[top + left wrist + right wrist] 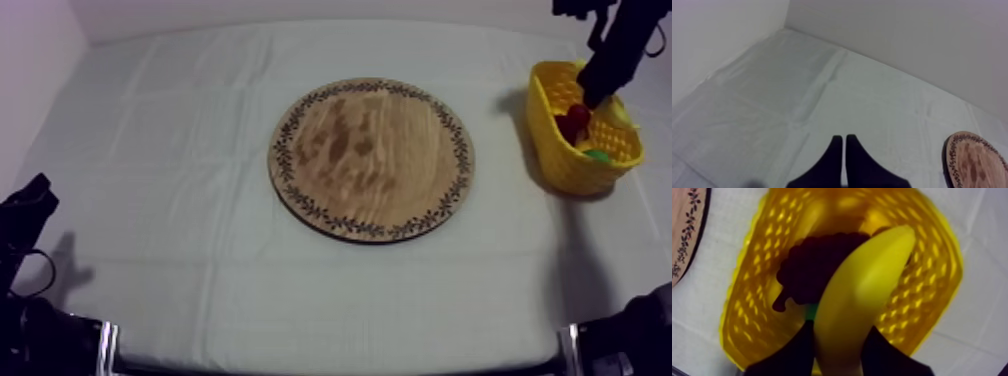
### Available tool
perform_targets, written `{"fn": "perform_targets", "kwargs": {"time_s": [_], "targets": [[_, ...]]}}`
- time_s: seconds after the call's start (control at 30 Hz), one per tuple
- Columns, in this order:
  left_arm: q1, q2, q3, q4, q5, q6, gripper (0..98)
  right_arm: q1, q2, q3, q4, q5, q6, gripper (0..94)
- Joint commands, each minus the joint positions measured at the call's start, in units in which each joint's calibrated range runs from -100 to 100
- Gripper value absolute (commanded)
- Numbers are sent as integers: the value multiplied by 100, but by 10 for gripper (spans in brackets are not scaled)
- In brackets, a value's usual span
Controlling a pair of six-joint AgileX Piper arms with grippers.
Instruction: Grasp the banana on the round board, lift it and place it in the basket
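The two black fingers of the right gripper [839, 333] pinched the banana [867, 288] near its lower end, one finger on each side. The fruit stood out from them and slanted over the mouth of the yellow basket [747, 303]. Its far tip reached towards the far wall of the basket, and it was not clear whether it touched anything inside. A dark bunch of grapes [812, 268] lay in the basket just beside the banana, with a scrap of green next to it, too little to name.

In the top view the right arm came down from the upper right into the basket at the table's right side. The wooden board [371, 158] lay bare in the middle of the cloth [200, 290], well apart from the basket.

The left gripper [844, 147] sat low at its own side, its fingers pressed together in a narrow wedge on nothing. It pointed across the cloth, with the board's rim off to one side.

By my judgement the carry was done and the placing step was in hand. The next move called for the right fingers to spread so that the banana dropped beside the grapes. The arm would then need to lift straight up, clear of the basket's wall, so as not to tip it.
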Motion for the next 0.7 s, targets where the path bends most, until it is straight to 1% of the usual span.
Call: {"fn": "perform_targets", "kwargs": {"time_s": [0.0, 0.1, 0.17, 0.4, 0.5, 0.6, 0.67], "targets": [[1, 0, 3, 3, -5, -1, 1, 11, 91, 42, -62, -38, -11, 259], [1, 0, 3, 3, -5, -1, 1, 36, 242, 133, -121, -114, -40, 300], [1, 0, 3, 3, -5, -1, 1, 51, 332, 209, -142, -171, -49, 350], [1, 0, 3, 3, -5, -1, 1, 71, 526, 416, -142, -329, -86, 630], [1, 0, 3, 3, -5, -1, 1, 79, 548, 439, -156, -349, -96, 737], [1, 0, 3, 3, -5, -1, 1, 86, 525, 412, -186, -346, -103, 820], [1, 0, 3, 3, -5, -1, 1, 90, 485, 386, -212, -330, -110, 849]]}}
